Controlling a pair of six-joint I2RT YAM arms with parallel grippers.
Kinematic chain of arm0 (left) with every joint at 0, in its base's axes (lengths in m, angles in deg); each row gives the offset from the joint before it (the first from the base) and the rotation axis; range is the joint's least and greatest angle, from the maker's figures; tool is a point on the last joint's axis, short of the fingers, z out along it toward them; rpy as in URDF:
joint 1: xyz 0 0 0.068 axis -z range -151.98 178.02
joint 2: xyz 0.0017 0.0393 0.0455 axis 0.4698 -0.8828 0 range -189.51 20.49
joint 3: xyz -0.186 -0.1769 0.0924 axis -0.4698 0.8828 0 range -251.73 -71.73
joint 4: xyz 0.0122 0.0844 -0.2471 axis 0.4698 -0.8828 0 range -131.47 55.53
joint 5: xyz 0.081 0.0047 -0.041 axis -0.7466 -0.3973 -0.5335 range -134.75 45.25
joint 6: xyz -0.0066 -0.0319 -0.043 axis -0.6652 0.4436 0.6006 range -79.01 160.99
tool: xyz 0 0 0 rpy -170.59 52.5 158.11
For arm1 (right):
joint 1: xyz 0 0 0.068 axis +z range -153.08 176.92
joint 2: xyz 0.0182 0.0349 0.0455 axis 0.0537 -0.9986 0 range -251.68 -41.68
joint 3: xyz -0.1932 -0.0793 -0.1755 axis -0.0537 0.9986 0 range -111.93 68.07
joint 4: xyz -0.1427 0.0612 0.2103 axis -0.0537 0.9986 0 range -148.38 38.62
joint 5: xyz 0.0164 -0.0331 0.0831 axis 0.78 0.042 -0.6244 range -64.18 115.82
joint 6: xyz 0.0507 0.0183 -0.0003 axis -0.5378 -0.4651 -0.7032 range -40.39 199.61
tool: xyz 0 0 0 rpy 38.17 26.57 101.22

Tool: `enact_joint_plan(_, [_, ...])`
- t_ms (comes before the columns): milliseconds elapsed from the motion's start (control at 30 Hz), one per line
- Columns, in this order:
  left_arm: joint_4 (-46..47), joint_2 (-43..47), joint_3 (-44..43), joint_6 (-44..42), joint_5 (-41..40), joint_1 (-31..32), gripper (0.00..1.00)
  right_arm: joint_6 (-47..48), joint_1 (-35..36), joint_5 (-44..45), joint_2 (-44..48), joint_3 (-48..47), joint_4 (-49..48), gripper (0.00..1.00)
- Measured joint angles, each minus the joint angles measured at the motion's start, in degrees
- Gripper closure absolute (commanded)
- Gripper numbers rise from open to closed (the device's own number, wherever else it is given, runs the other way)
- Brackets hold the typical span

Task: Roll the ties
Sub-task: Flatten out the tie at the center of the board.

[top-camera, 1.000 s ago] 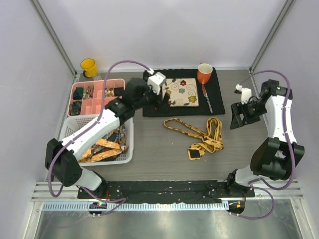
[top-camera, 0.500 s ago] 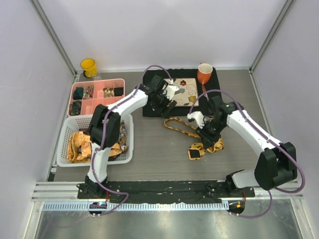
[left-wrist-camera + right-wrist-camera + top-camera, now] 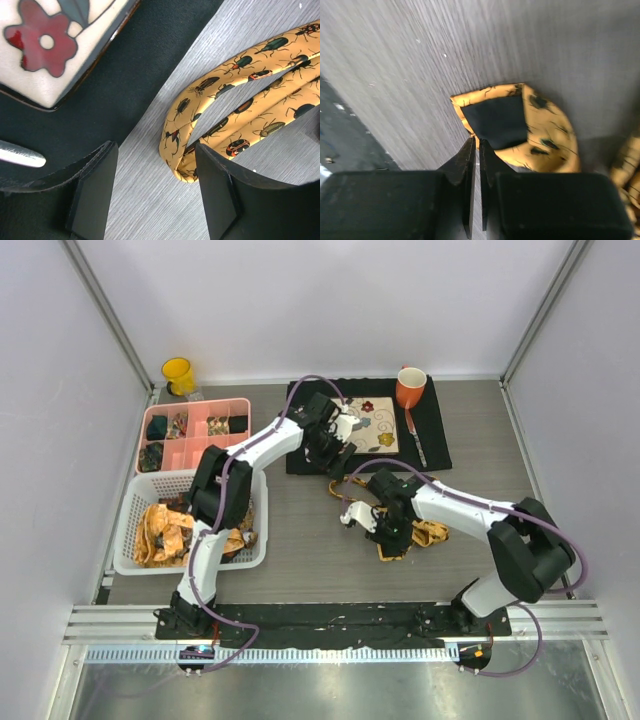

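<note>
Right gripper (image 3: 476,142), jaws all but together, noses the pointed end of the beetle-print yellow tie (image 3: 540,125); whether cloth is nipped cannot be told. Left gripper (image 3: 152,157), jaws apart, straddles its fold beside the black mat (image 3: 125,75). The tie sprawls unrolled mid-table, more ties (image 3: 165,530) heaped in the white basket (image 3: 190,477). Both arms reach inward.

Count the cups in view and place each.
2. The yellow cup stands at the back left, behind the pink tray. The orange mug sits on the black mat, at its far right corner. None seems hidden.
</note>
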Motion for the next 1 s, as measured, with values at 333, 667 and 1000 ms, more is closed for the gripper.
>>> enact_joint_plan(333, [-0.02, -1.84, 0.48, -0.92, 0.85, 0.50, 0.75, 2.91, 0.85, 6.27, -0.94, 4.72, -2.03, 0.96])
enact_joint_plan(667, [0.57, 5.27, 12.35, -8.33, -2.14, -1.68, 1.00, 10.82, -11.98, 13.46, 5.75, 10.73, 3.54, 0.99])
enact_joint_plan(1000, [4.70, 24.00, 30.08, -19.06, -9.33, -5.16, 1.00, 30.45, -41.20, 18.62, 13.53, 11.74, 10.47, 0.99])
